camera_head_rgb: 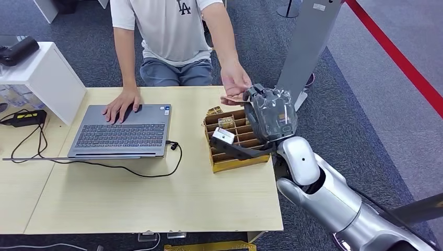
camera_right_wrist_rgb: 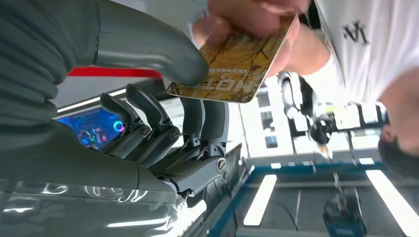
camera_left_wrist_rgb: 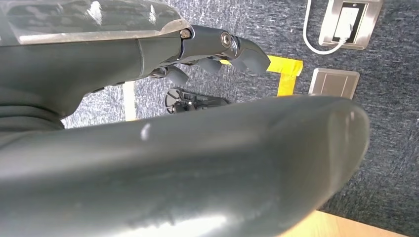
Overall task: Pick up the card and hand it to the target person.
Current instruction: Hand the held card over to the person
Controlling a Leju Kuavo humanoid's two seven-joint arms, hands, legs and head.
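Observation:
The golden-brown card [camera_right_wrist_rgb: 237,59] is pinched at one end between my right hand's [camera_right_wrist_rgb: 163,138] thumb and fingers. A person's hand [camera_right_wrist_rgb: 252,15] grips its other end. In the head view my right hand [camera_head_rgb: 271,112] is raised over the table's far right edge, above the wooden card box [camera_head_rgb: 237,162]. It meets the person's outstretched hand [camera_head_rgb: 235,78], and a sliver of the card [camera_head_rgb: 233,98] shows between them. My left hand [camera_left_wrist_rgb: 197,49] hangs over the carpet, fingers apart, holding nothing.
The person in a white shirt sits behind the table [camera_head_rgb: 130,204], their other hand [camera_head_rgb: 123,102] resting on an open laptop [camera_head_rgb: 123,130]. A white cabinet [camera_head_rgb: 42,78] and cables sit at the left. A grey post [camera_head_rgb: 308,47] rises right of the table.

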